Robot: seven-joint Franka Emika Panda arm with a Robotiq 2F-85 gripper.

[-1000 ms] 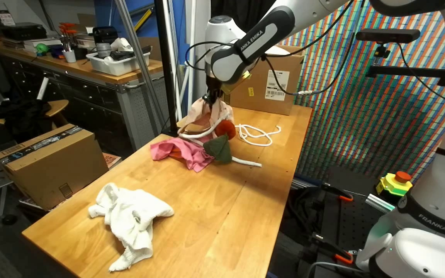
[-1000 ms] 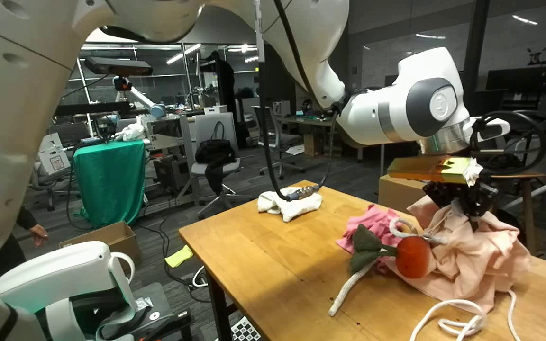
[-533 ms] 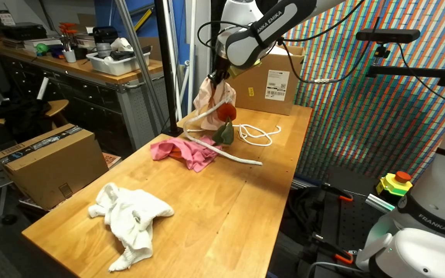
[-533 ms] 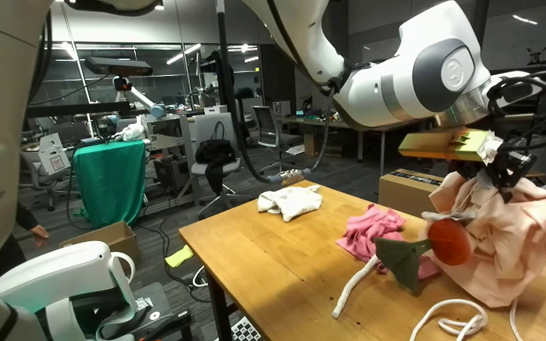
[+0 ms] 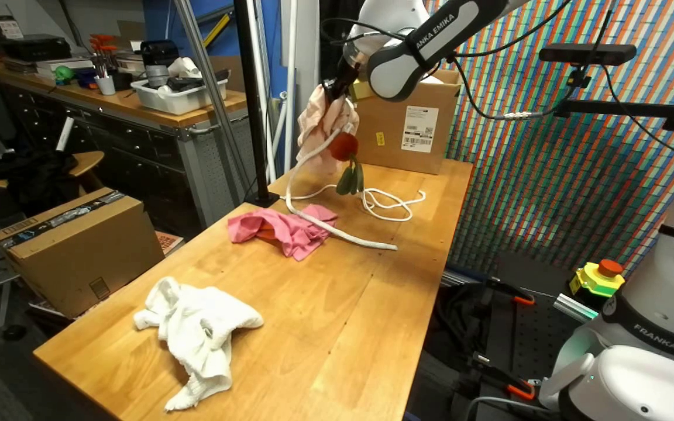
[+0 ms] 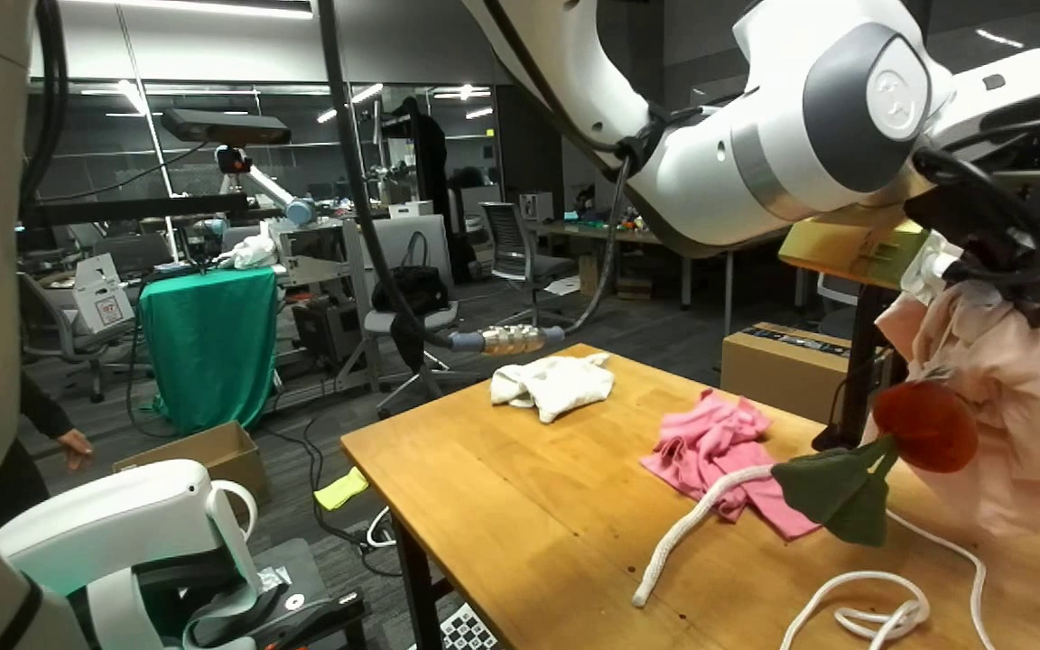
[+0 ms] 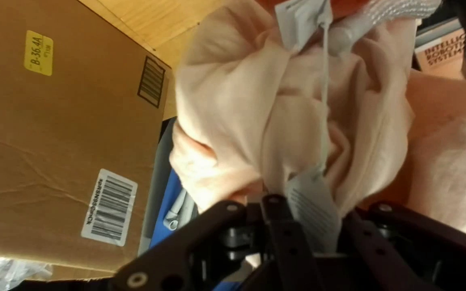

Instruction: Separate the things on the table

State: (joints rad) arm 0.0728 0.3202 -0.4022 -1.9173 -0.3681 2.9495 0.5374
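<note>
in an exterior view: gripper holds peach cloth aloft, likely to part it from pink cloth at its 7 o'clock | in an exterior view: thick rope crosses pink cloth, probable snag | wrist view: gripper pinches peach cloth, printed label between

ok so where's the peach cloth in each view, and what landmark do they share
In an exterior view, the peach cloth: upper half, just left of centre.
In an exterior view, the peach cloth: right edge, partly cut off.
In the wrist view, the peach cloth: across the middle and right.
Shared landmark: the end effector, gripping the peach cloth in all three.
</note>
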